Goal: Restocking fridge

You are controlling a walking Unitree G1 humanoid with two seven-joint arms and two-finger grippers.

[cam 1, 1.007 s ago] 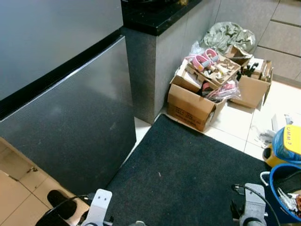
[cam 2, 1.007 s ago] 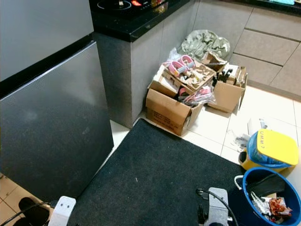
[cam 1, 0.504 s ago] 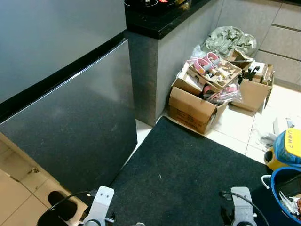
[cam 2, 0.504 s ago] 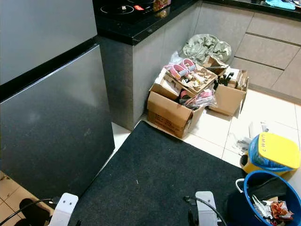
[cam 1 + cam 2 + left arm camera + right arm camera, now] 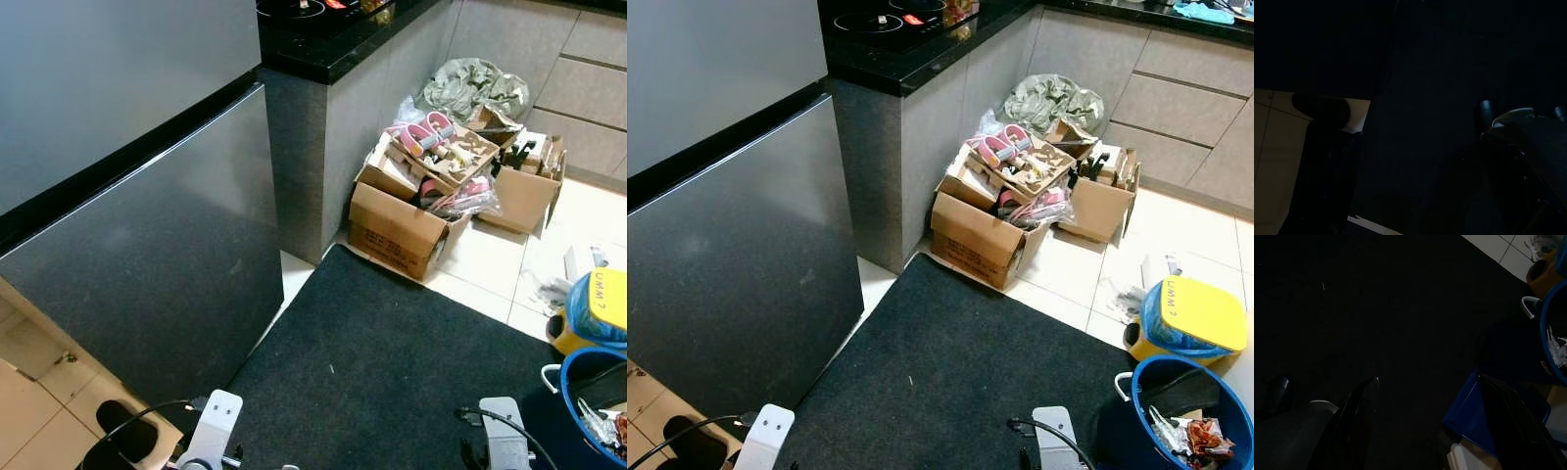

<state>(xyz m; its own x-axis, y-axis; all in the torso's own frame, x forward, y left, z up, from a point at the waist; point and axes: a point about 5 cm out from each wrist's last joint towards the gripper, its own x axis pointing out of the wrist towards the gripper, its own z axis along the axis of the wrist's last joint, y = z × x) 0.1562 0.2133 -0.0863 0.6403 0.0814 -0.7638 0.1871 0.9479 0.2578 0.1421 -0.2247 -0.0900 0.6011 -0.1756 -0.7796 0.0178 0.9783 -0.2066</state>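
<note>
Kitchen floor: the closed grey fridge (image 5: 127,225) stands at the robot's left beside a black-topped counter (image 5: 911,49), a dark mat (image 5: 392,362) before it. Cluttered cardboard boxes (image 5: 1019,206) and a blue bucket (image 5: 1176,411) sit beyond. Right gripper (image 5: 1420,426) hangs spread wide above the mat; the left gripper's spread cannot be told.

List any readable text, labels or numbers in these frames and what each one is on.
"UMM 7" or similar: dark letters on the yellow lid of the yellow container by the blue bucket; the last character is uncertain.
Dark print on the front of the cardboard box: too small to read.
Wrappers inside the blue bucket: print too blurred to read.
Fridge door: no visible text.
</note>
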